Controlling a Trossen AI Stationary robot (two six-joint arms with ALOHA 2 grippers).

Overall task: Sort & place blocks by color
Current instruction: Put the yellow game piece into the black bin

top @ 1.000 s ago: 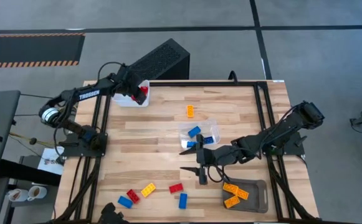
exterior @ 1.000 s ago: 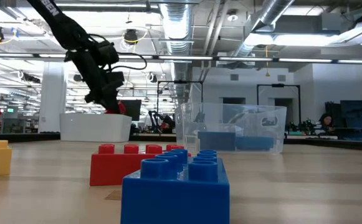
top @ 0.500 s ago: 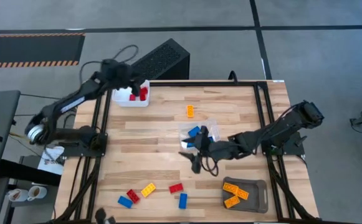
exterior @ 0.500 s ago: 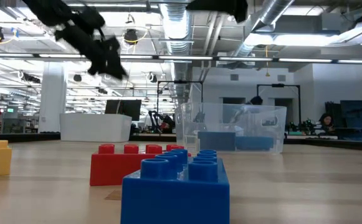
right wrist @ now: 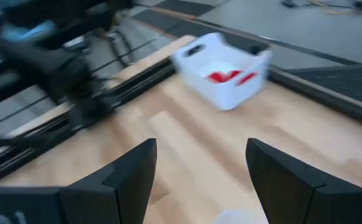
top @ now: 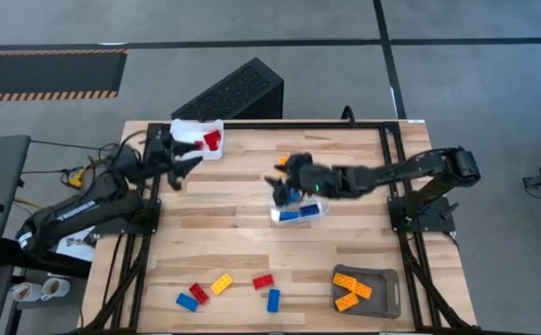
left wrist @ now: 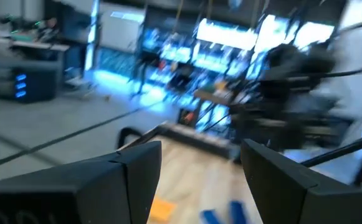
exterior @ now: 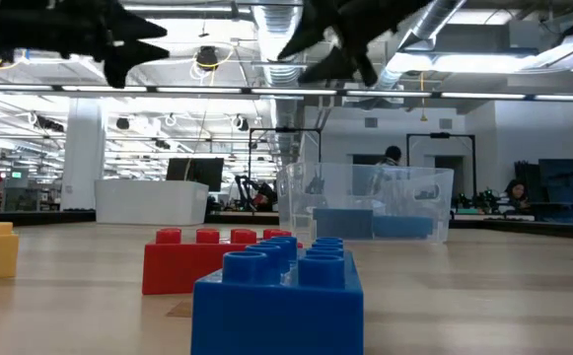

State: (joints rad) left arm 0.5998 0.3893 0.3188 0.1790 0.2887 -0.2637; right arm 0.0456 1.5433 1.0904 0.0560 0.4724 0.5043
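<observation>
While the left gripper (top: 179,167) hangs with jaws spread and empty just beside the white bin (top: 188,131) holding red blocks (top: 211,140), loose blocks (top: 223,285) lie along the surface's near edge, nearer that arm. Over the clear tub (top: 299,213), the right gripper (top: 284,164) is spread, empty; an orange block there is partly hidden.

The setting is a large open robotics lab or industrial workshop hall. The low view shows exposed silver ventilation ducts (exterior: 276,39) and pipes under a high ceiling, long strip lights, and rows of benches with monitors and equipment receding far back, with a person (exterior: 392,158) standing among them. From above, the wooden surface (top: 251,242) sits in a black metal frame on a grey concrete floor marked with black-and-orange hazard tape (top: 47,93).
</observation>
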